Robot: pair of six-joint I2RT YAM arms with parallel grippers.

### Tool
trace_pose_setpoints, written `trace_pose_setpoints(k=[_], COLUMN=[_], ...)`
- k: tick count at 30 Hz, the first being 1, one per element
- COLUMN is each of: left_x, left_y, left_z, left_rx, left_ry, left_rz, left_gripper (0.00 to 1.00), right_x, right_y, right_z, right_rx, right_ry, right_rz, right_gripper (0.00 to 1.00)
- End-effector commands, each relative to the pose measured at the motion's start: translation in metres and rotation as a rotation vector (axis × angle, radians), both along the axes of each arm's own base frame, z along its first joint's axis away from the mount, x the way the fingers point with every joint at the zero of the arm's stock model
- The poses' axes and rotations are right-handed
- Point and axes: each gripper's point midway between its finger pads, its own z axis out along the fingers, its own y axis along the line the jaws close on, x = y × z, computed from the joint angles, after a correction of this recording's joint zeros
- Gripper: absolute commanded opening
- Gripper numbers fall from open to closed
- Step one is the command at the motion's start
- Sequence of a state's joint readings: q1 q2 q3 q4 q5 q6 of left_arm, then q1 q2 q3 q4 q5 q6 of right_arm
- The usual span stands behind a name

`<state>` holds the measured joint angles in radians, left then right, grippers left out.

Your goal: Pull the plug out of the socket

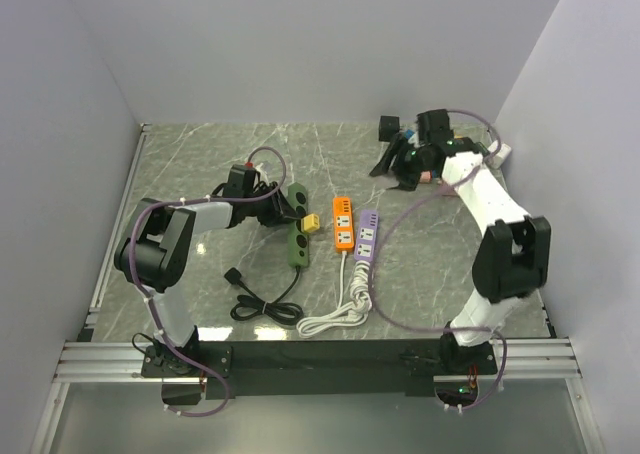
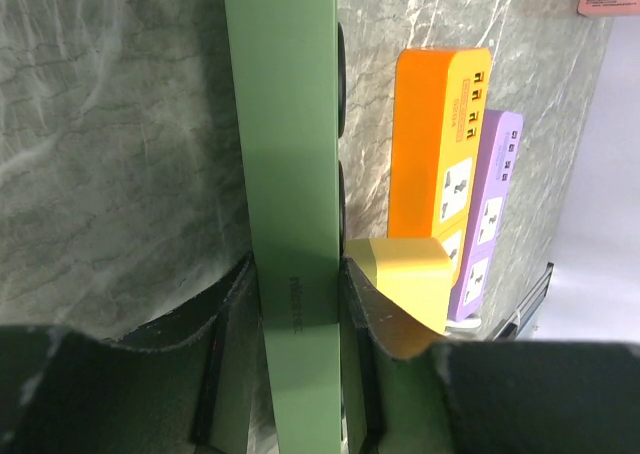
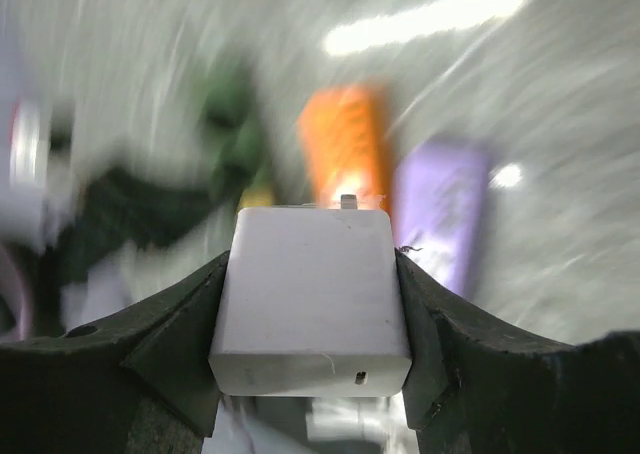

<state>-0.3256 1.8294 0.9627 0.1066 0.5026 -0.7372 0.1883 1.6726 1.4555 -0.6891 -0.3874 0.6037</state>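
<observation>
The left gripper [image 2: 298, 304] has its jaws clamped across the thickness of the green power strip [image 2: 285, 124], one finger on the socket face and the other on the back, pinning it to the marble table [image 1: 200, 164]. Just beside the right-hand finger, the yellow plug [image 2: 405, 274] sits seated in one of the strip's sockets, its body standing out from the face toward the orange power strip [image 2: 440, 144] and the purple power strip [image 2: 490, 204], which lie side by side close by. The right gripper [image 3: 312, 274] is well apart from all this, at the far right of the table in the top view, and its jaws pinch a white plug block [image 3: 310, 294] squarely by its two flanks. The background of that wrist view is smeared, so which strip the block belongs to, or whether it belongs to any, cannot be read. Judging from how things lie, the bracing step looks done: the green strip is held down, and the yellow plug is the one left to pull. For that the right arm would probably need to set down or drop the white block, cross over the orange and purple strips, and grip the yellow body by its sides. The pull should then run straight out along the pins while the left jaws hold firm, since a slanted tug could drag or twist the strip.
</observation>
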Motion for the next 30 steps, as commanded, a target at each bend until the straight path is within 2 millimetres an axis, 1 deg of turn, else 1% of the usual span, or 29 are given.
trace_pose_setpoints(k=[1, 2, 4, 5, 6, 7, 8, 9, 10, 11, 13, 14, 16, 17, 18, 19, 20, 22, 23, 24, 25, 26, 27, 28, 29, 30], left_x=[0.002, 0.001, -0.002, -0.004, -0.004, -0.004, -0.005, -0.005, -0.005, -0.005, -0.004, -0.004, -0.001, 0.0, 0.002, 0.003, 0.003, 0.004, 0.006, 0.007, 0.007, 0.007, 0.007, 0.008, 0.008, 0.009], left_y=[-0.009, -0.008, -0.008, -0.008, -0.007, -0.007, -0.007, -0.007, -0.006, -0.006, -0.005, -0.005, -0.005, -0.005, -0.006, -0.007, -0.008, -0.01, -0.011, -0.011, -0.011, -0.011, -0.012, -0.012, -0.013, -0.013], left_z=[0.023, 0.023, 0.027, 0.027, 0.028, 0.032, 0.032, 0.033, 0.035, 0.035, 0.037, 0.038, 0.039, 0.041, 0.043, 0.042, 0.043, 0.042, 0.042, 0.043, 0.042, 0.041, 0.041, 0.041, 0.042, 0.044], left_rx=[-0.04, -0.039, -0.044, -0.041, -0.04, -0.045, -0.044, -0.043, -0.042, -0.037, -0.029, -0.027, -0.024, -0.027, -0.03, -0.031, -0.04, -0.046, -0.051, -0.054, -0.055, -0.056, -0.057, -0.057, -0.059, -0.059], left_ry=[-0.073, -0.071, -0.075, -0.069, -0.071, -0.077, -0.077, -0.073, -0.079, -0.079, -0.079, -0.083, -0.084, -0.085, -0.091, -0.087, -0.083, -0.078, -0.082, -0.082, -0.081, -0.08, -0.08, -0.081, -0.085, -0.088], left_rz=[-0.047, -0.049, -0.055, -0.055, -0.05, -0.052, -0.051, -0.049, -0.047, -0.047, -0.046, -0.046, -0.047, -0.046, -0.045, -0.045, -0.048, -0.052, -0.049, -0.048, -0.049, -0.049, -0.052, -0.052, -0.055, -0.054], left_gripper=[0.0, 0.0, 0.01, 0.0, 0.0, 0.0, 0.01, 0.01, 0.0, 0.0, 0.0, 0.0, 0.01, 0.0, 0.0, 0.0, 0.01, 0.0, 0.0, 0.0, 0.01, 0.01, 0.01, 0.01, 0.01, 0.01], right_x=[0.088, 0.108, 0.129, 0.141, 0.156, 0.162, 0.17, 0.178, 0.183, 0.194, 0.203, 0.214, 0.219, 0.225, 0.226, 0.226, 0.224, 0.22, 0.212, 0.205, 0.196, 0.184, 0.179, 0.168, 0.157, 0.152], right_y=[-0.07, -0.081, -0.107, -0.128, -0.138, -0.143, -0.161, -0.166, -0.173, -0.18, -0.186, -0.186, -0.189, -0.19, -0.193, -0.196, -0.197, -0.202, -0.202, -0.204, -0.205, -0.204, -0.206, -0.202, -0.2, -0.196], right_z=[0.018, 0.015, 0.01, -0.005, 0.002, 0.0, -0.012, -0.01, -0.012, -0.014, -0.02, -0.019, -0.021, -0.016, -0.016, -0.014, -0.011, -0.005, 0.003, 0.006, 0.029, 0.02, 0.028, 0.053, 0.044, 0.05], right_rx=[-0.067, -0.064, -0.079, -0.068, -0.048, -0.022, 0.009, 0.038, 0.053, 0.08, 0.095, 0.107, 0.104, 0.106, 0.103, 0.106, 0.112, 0.129, 0.13, 0.118, 0.103, 0.091, 0.088, 0.095, 0.092, 0.091], right_ry=[-0.147, -0.144, -0.133, -0.101, -0.134, -0.128, -0.1, -0.11, -0.105, -0.102, -0.083, -0.093, -0.087, -0.103, -0.101, -0.103, -0.103, -0.104, -0.106, -0.101, -0.14, -0.115, -0.138, -0.186, -0.163, -0.185], right_rz=[-0.333, -0.384, -0.476, -0.538, -0.569, -0.588, -0.645, -0.659, -0.677, -0.691, -0.687, -0.674, -0.663, -0.66, -0.666, -0.673, -0.677, -0.684, -0.681, -0.682, -0.675, -0.674, -0.672, -0.65, -0.64, -0.622], right_gripper=[0.0, 0.0, 0.0, 0.0, 0.0, 0.0, 0.0, 0.0, 0.0, 0.03, 0.15, 0.3, 0.43, 0.56, 0.63, 0.68, 0.76, 0.79, 0.8, 0.81, 0.86, 0.87, 0.88, 0.88, 0.88, 0.88])
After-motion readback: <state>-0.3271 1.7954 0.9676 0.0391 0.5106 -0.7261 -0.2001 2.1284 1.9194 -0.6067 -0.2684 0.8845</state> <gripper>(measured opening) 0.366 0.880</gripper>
